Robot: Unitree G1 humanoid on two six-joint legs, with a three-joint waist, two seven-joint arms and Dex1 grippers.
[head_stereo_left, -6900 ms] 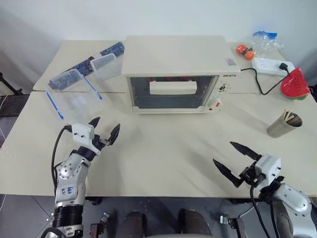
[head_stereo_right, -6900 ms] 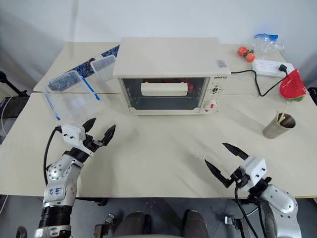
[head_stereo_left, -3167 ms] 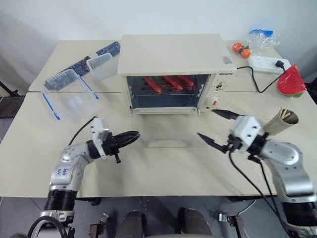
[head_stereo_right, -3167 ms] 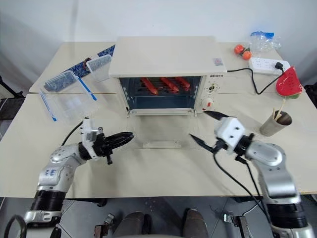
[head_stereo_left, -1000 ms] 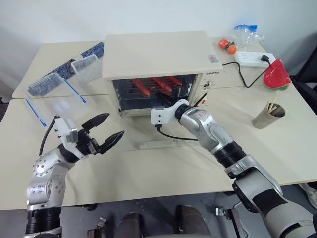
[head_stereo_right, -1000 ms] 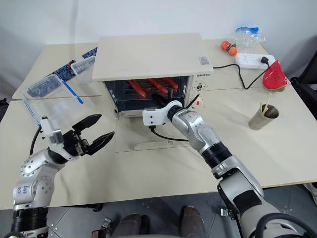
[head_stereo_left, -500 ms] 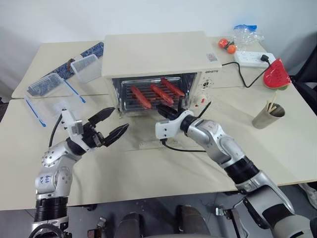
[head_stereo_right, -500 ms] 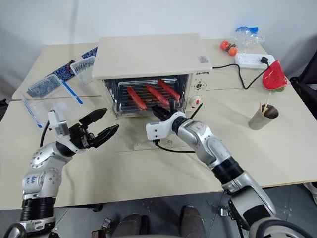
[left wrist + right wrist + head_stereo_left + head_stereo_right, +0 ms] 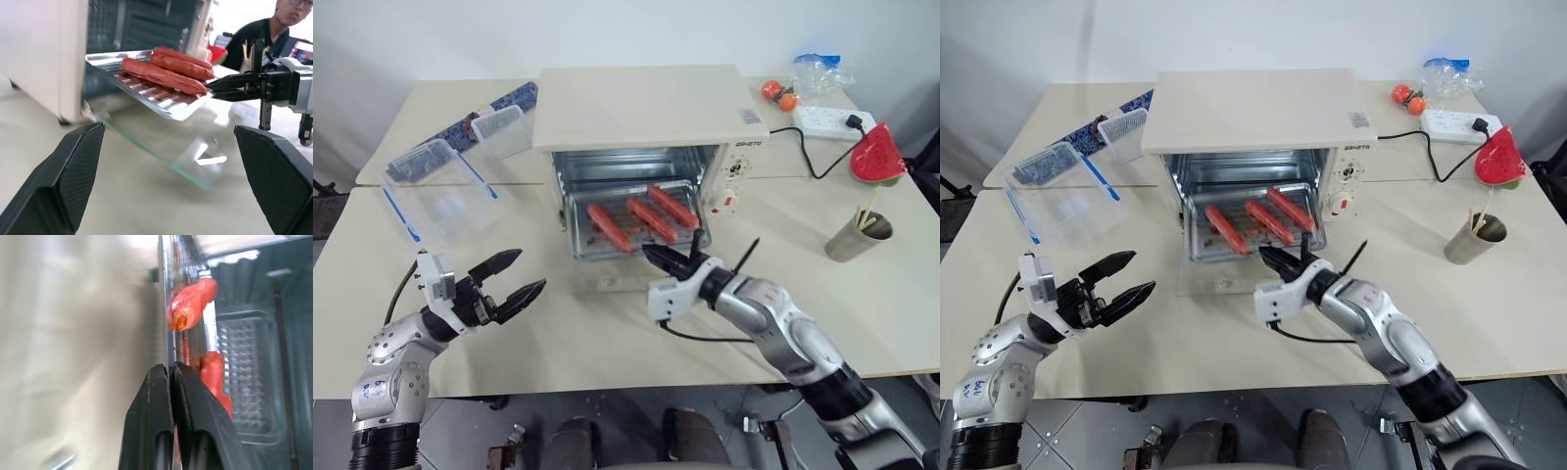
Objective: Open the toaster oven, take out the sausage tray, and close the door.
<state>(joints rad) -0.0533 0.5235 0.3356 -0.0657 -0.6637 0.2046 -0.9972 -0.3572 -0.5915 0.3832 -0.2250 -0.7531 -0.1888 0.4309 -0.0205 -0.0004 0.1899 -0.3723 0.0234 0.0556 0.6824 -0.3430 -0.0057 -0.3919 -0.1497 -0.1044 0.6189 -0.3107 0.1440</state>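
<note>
Counter (image 9: pixel 607 343) first: we see a cream surface carrying everything in the scene. On it, toward the back, stands the toaster oven (image 9: pixel 641 106), cream-white and boxy, knobs on its right side, a black cord running off to a power strip (image 9: pixel 829 120). The door (image 9: pixel 607 282) is dropped flat onto the counter in front of the oven mouth, its glass pane facing up and its bar handle at the near edge. The sausage tray (image 9: pixel 631 227) sticks partway out of the oven over the open door, tilted slightly, with 3 red-orange sausages lying on its ridged metal. Left of the oven sit 2 clear plastic boxes (image 9: pixel 450 186) with blue clips. A metal cup (image 9: pixel 858 239) with sticks stands at the right, near a watermelon slice (image 9: pixel 878 157).

Our right end effector (image 9: pixel 658 257) is pinched tight on the tray's front rim; the right wrist view shows both fingers pressed against the thin metal edge. Our left end effector (image 9: pixel 512 275) hovers above the counter left of the door, fingers spread wide, holding nothing.
</note>
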